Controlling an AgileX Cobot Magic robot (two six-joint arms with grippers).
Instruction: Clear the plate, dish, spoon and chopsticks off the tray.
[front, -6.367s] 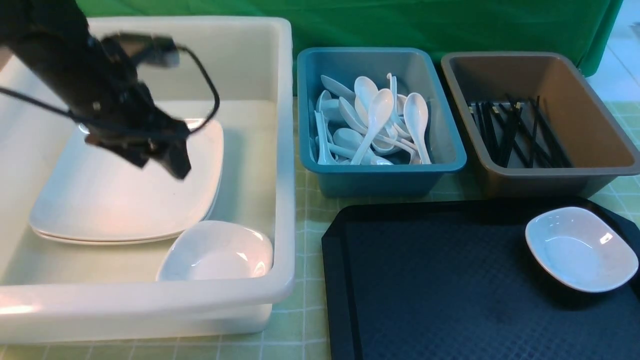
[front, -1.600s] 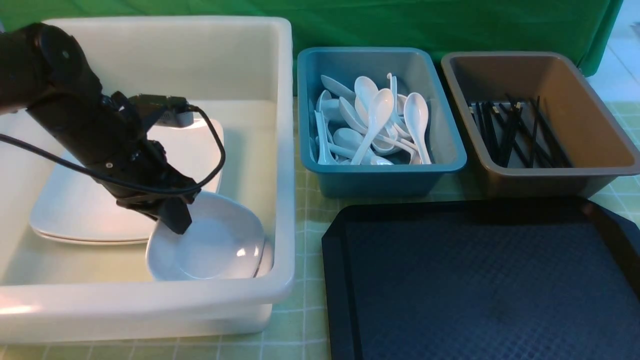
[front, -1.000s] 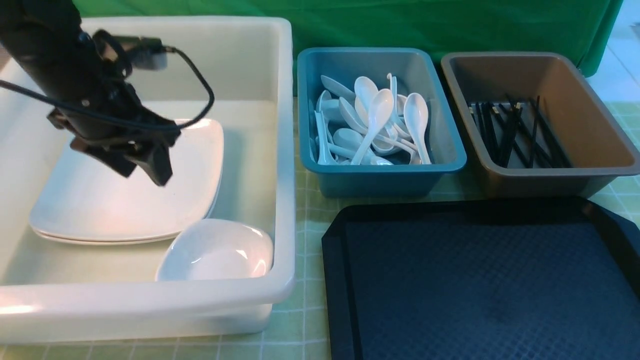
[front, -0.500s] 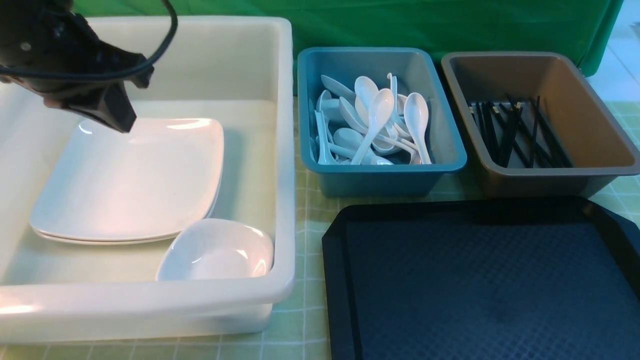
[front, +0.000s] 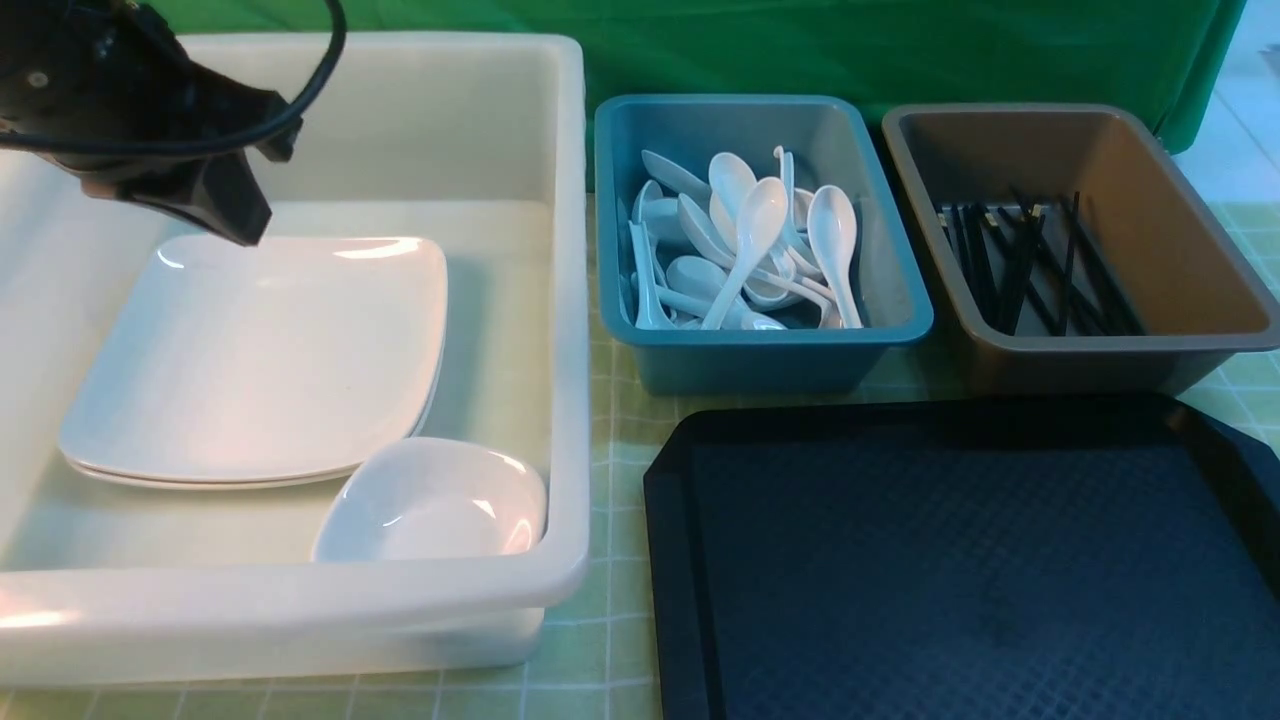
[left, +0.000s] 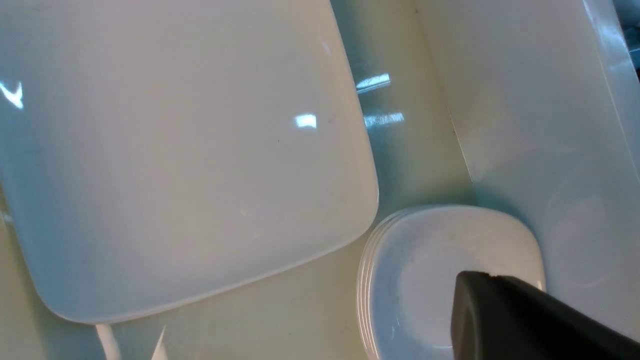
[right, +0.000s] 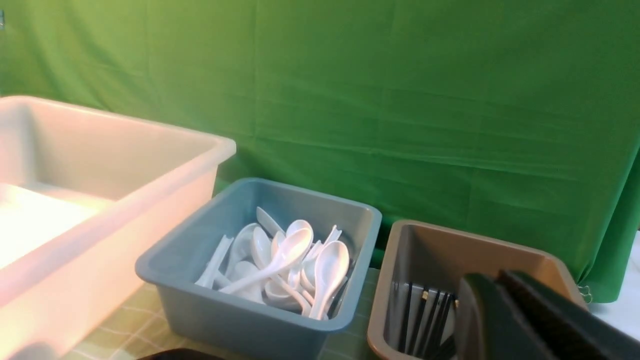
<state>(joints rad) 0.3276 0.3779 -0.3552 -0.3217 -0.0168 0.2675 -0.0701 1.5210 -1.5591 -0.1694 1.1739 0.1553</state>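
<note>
The black tray at the front right holds nothing. Large white plates lie stacked in the white tub, with small white dishes stacked at its front right corner. Both show in the left wrist view: plate, dishes. White spoons fill the teal bin. Black chopsticks lie in the brown bin. My left gripper hangs shut and empty above the tub's far left. My right gripper is shut and empty, out of the front view.
A green cloth backdrop hangs behind the bins. The table has a light green checked cover. The tub, teal bin and brown bin stand in a row along the back, with the tray in front of the two bins.
My left gripper let go of a small dish on the dish stack in the tub, then rose and drew back to the far left. That dish lay on the tray earlier.
</note>
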